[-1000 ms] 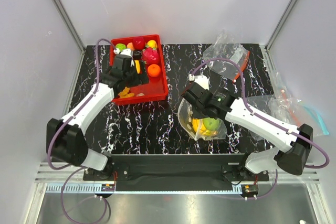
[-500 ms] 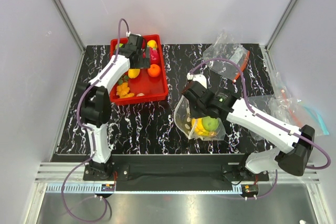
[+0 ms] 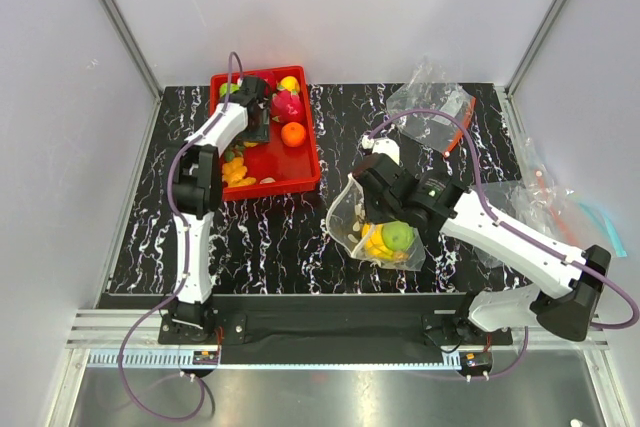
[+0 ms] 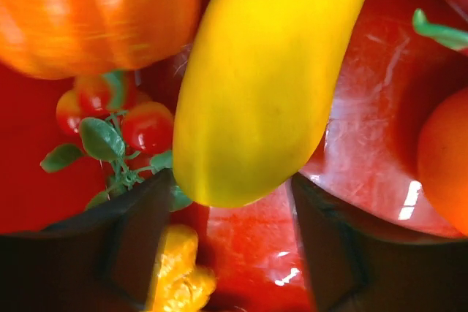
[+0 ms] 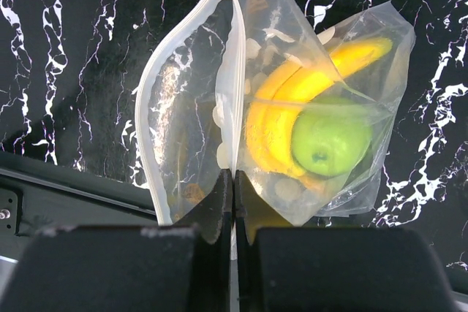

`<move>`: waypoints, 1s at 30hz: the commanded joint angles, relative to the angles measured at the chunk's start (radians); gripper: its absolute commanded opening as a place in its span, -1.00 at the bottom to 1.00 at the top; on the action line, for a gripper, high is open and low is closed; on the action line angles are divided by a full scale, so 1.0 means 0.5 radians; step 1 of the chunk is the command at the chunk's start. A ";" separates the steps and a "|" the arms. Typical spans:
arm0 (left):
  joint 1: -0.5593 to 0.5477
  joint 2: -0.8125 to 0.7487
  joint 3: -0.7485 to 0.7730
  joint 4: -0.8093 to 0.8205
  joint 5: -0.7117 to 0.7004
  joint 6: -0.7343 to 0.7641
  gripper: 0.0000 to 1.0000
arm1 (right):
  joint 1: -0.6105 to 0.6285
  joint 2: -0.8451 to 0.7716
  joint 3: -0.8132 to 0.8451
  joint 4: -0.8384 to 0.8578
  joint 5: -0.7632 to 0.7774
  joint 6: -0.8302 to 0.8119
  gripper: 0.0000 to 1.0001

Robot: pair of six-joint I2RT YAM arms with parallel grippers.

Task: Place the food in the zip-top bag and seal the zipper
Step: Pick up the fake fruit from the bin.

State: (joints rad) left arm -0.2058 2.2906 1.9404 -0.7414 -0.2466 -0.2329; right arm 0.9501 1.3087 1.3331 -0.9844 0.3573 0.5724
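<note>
loading — right gripper (image 5: pixel 232 177) is pinching zip-top bag (image 5: pixel 183 107); left gripper (image 4: pixel 231 189) is straddling yellow oval fruit (image 4: pixel 263 71), grip uncertain — needs closing, lifting.

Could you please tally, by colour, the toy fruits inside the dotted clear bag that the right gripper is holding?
Yellow: 1 (banana bunch)
Green: 1 (apple)
Total: 2 fruits in the zip-top bag
</note>
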 commanded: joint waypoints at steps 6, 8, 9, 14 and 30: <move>-0.006 -0.322 -0.223 0.295 0.165 0.058 -0.08 | 0.020 -0.092 0.021 0.030 0.092 0.009 -1.00; -0.006 -0.451 -0.334 0.323 0.192 0.039 -0.10 | 0.017 -0.108 0.009 0.030 0.102 0.009 -1.00; -0.009 -0.503 -0.383 0.360 0.205 0.027 -0.10 | 0.014 -0.111 0.009 0.021 0.111 0.006 -1.00; -0.015 -0.813 -0.635 0.449 0.248 -0.022 0.10 | 0.014 -0.132 0.009 0.005 0.135 0.000 -1.00; -0.015 -0.078 0.031 0.412 -0.050 0.128 0.98 | 0.017 -0.163 -0.034 0.006 0.144 0.009 -1.00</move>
State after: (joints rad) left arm -0.2123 2.1979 1.8843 -0.5850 -0.2012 -0.2081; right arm 0.9501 1.2545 1.3113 -0.9852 0.3847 0.5735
